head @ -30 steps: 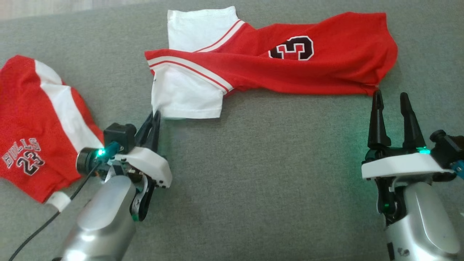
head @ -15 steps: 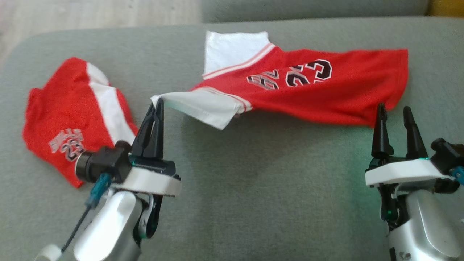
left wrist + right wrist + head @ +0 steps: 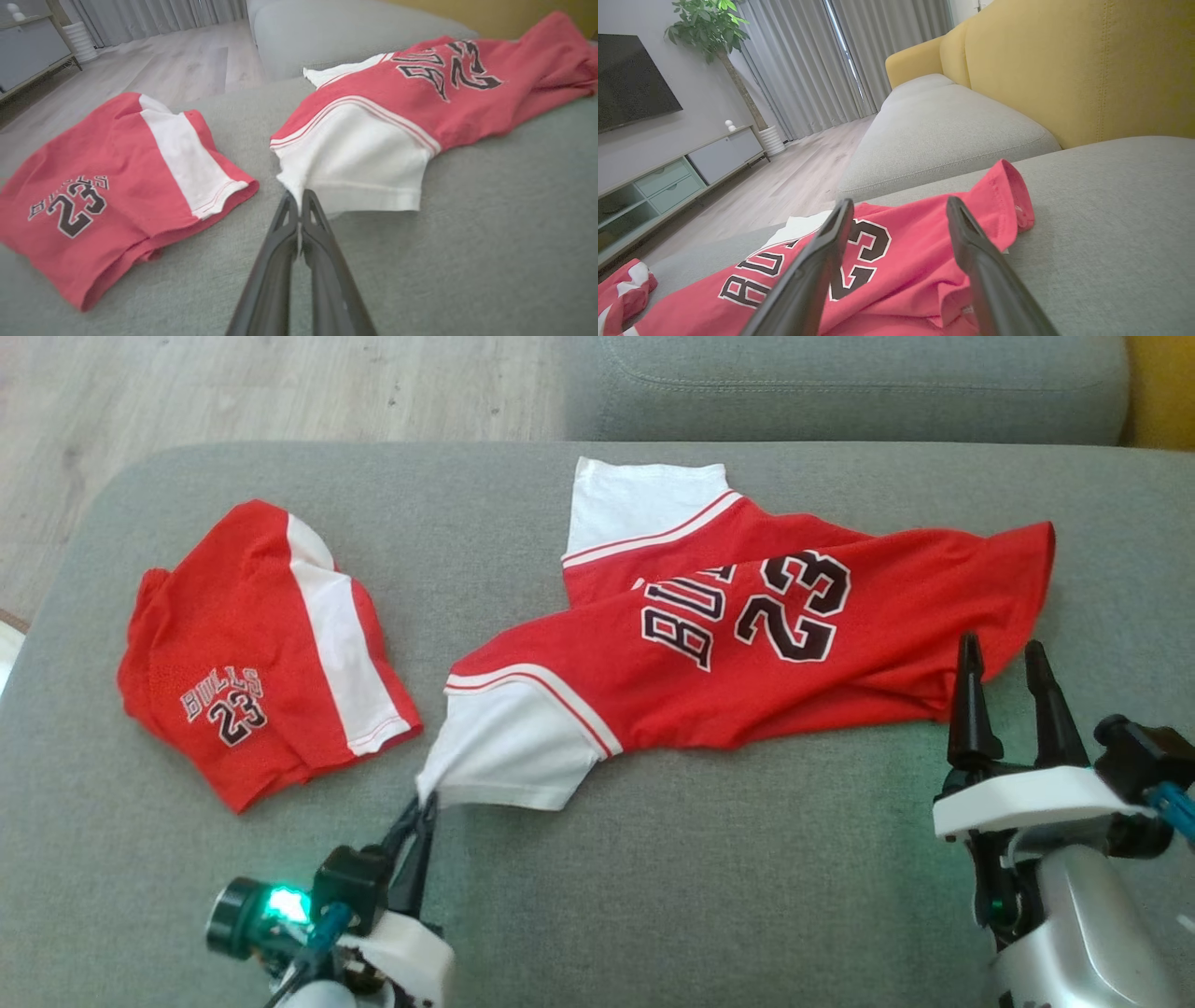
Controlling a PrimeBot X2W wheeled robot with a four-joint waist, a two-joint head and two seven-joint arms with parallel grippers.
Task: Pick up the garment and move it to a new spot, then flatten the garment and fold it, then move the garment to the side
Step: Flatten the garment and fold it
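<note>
A red jersey (image 3: 747,644) with white sleeves and a black "23" lies rumpled across the grey cushion (image 3: 700,896). My left gripper (image 3: 425,803) is shut on the corner of its near white sleeve (image 3: 509,761); in the left wrist view the closed fingertips (image 3: 297,198) pinch that sleeve's edge (image 3: 355,168), which is drawn out toward me. My right gripper (image 3: 1004,658) stands open at the jersey's right hem, with its tips over the red cloth and nothing between them. The right wrist view shows the jersey (image 3: 896,284) beyond the spread fingers (image 3: 817,261).
Folded red shorts (image 3: 252,653) with a white stripe and "Bulls 23" lie to the left of the jersey, close to the left gripper. Wooden floor (image 3: 280,392) lies beyond the cushion's far left edge. A second grey cushion (image 3: 840,383) and a yellow backrest (image 3: 1064,70) stand behind.
The head camera has tilted up. My left gripper raised the sleeve, then drew it down toward me, spreading the jersey so more of "Bulls 23" shows. The right gripper stays open at the hem.
</note>
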